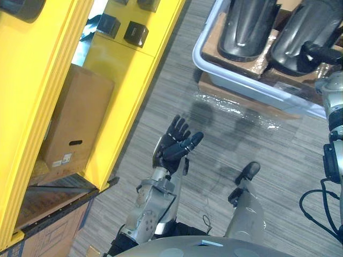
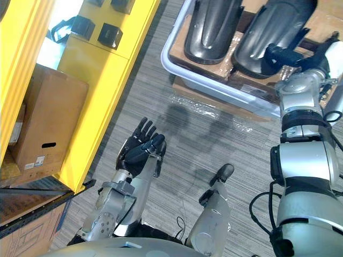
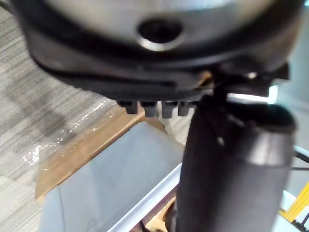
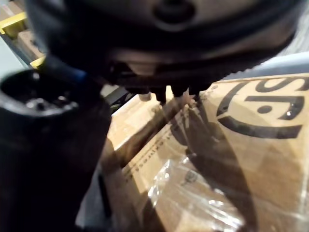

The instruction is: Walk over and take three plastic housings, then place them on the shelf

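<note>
Two black plastic housings, one (image 1: 246, 27) beside the other (image 1: 303, 37), lie on cardboard inside a pale bin (image 1: 236, 83) on the floor ahead to the right. My right hand (image 2: 286, 56) reaches over the bin's near edge and hovers at the near end of the right housing (image 2: 268, 32). Its fingers are straight, and the right wrist view has printed cardboard (image 4: 231, 145) past its thumb (image 4: 48, 145) with nothing held. My left hand (image 1: 172, 147) is held palm inward over the grey floor, open and empty. The yellow shelf (image 1: 128, 91) stands at the left.
A brown cardboard box (image 1: 75, 123) fills a low bay of the shelf, and small black boxes (image 1: 136, 33) sit on a higher level. The bin rests on flat cardboard wrapped in plastic film (image 1: 230, 104). Grey carpet lies between shelf and bin.
</note>
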### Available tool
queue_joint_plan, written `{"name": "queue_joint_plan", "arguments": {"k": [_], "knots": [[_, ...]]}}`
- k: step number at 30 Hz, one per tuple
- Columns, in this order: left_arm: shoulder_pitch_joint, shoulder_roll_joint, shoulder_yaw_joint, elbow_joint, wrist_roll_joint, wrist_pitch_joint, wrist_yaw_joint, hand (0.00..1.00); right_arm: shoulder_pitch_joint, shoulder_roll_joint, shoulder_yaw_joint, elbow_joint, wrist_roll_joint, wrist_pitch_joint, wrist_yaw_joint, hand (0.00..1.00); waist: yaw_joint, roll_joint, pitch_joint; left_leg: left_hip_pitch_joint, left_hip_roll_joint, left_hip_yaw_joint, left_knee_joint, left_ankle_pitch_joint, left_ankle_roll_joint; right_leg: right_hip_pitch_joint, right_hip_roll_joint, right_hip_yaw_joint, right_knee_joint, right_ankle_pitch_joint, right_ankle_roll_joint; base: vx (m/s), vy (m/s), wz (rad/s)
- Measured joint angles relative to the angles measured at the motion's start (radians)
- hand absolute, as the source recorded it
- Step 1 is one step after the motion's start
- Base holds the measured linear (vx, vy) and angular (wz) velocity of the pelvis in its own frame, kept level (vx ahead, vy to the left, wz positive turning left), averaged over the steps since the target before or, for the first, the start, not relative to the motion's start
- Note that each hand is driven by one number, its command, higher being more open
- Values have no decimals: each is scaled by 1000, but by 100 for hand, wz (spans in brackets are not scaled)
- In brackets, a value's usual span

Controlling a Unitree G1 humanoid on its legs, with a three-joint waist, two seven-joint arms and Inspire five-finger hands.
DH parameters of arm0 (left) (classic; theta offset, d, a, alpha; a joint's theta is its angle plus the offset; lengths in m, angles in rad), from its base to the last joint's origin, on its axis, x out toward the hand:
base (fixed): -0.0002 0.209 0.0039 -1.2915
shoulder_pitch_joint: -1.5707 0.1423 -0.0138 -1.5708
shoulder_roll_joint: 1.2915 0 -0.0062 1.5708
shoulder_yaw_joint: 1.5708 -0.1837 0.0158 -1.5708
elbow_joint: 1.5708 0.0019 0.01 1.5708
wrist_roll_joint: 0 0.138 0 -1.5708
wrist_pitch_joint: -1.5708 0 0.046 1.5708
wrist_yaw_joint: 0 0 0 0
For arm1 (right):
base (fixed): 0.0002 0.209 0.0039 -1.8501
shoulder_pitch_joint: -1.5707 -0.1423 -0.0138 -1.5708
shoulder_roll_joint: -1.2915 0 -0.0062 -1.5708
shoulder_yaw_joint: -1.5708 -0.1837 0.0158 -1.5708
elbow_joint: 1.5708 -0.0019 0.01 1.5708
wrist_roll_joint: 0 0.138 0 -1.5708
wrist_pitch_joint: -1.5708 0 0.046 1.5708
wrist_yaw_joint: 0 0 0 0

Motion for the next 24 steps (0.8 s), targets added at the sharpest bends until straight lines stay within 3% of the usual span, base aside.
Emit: {"name": "queue_joint_plan", "arguments": {"k": [6, 13, 19, 20, 24], "knots": [[-43, -4, -18, 45, -34, -31, 3, 100, -18, -133, 28, 10, -7, 39, -17, 0, 32, 15, -11, -32, -8, -9, -1, 5, 1, -22, -9, -29, -1, 2, -1, 3, -15, 5], [-33, -4, -13, 40, -51, -50, -10, 100, -17, -106, 86, 33, -85, 47, 44, 0, 31, 30, -21, 4, -4, -7, -5, 0, -6, 11, -8, -42, -3, -1, -5, 4, -30, -1], [41, 1, 22, -20, -62, -52, -7, 100, 17, -42, 84, 43, -86, 32, 82, 0, 17, 29, -21, 61, 6, -5, -28, -2, -9, 66, 3, -56, -17, -7, -16, -10, -41, 0], [90, 11, 76, -93, -61, -51, -1, 100, 48, 7, 83, 40, -127, -11, 81, 0, -24, 13, -9, 145, 18, -6, -71, 2, -20, 132, 12, -83, -16, -11, -23, 63, -101, -1], [106, 16, 87, -153, -59, -51, -6, 100, 49, 32, 81, 28, -165, -14, 81, 0, -53, -9, 6, 177, 30, 1, -95, 9, -24, 149, 15, -89, -14, -14, -27, 20, -38, -2]]}}
